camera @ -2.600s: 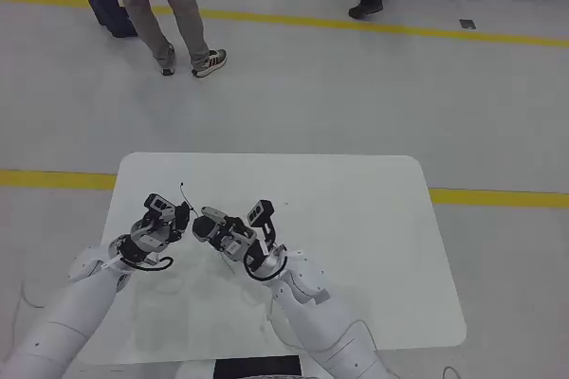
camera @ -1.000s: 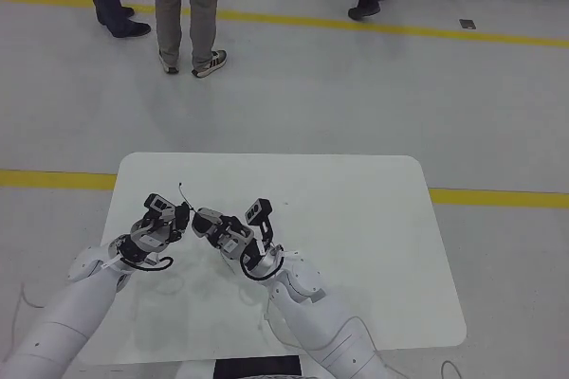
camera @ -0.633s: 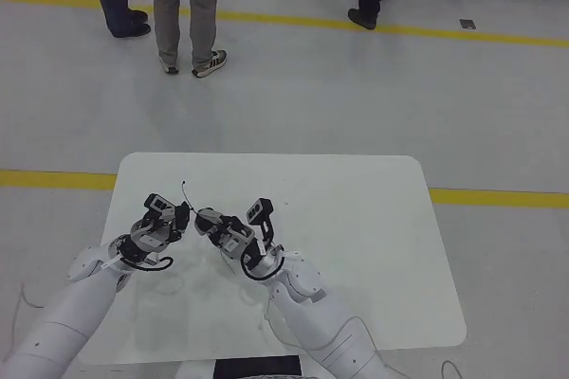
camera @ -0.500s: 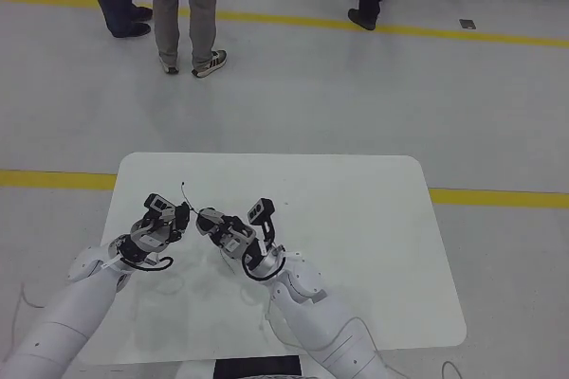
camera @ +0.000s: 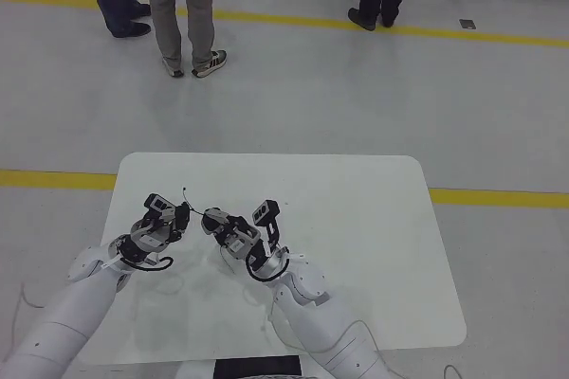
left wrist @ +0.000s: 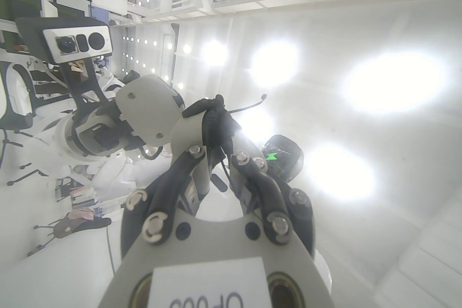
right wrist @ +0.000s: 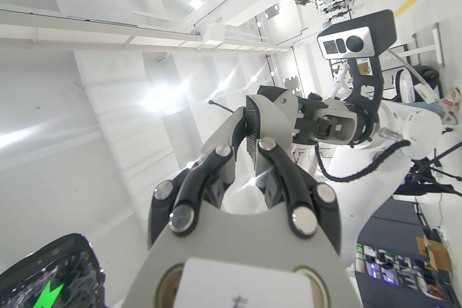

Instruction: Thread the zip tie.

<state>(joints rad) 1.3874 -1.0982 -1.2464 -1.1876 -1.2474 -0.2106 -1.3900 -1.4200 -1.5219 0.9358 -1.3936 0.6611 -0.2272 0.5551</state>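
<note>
Both arms are held up over the left half of the table (camera: 360, 180), nearer its left edge than its right, approx midway btw near and far edges; both wrist views look at the ceiling, so both grippers point upward. The left gripper (left wrist: 216, 120) is clamped on the zip tie (left wrist: 249, 104) — pads pinched together, black strap coming out past them; its free end, w/ a small block at the tip, stands clear. The right gripper (right wrist: 245, 130) sits just beside the left one, on the side toward the table's right edge; whether it grips the strap I can't tell — contact is hidden.

Relation that matters: in the top view the tie's long axis runs from btw the two grippers toward the far edge, leaning a little to the left edge; so the free end lies beyond both, marginally closer to the left gripper. Head or tail at that tip: too small to tell. Judgement: next move prob. needs alignment along that axis, not across it; a thin springy strap will likely flick aside if pushed off-line.
</note>
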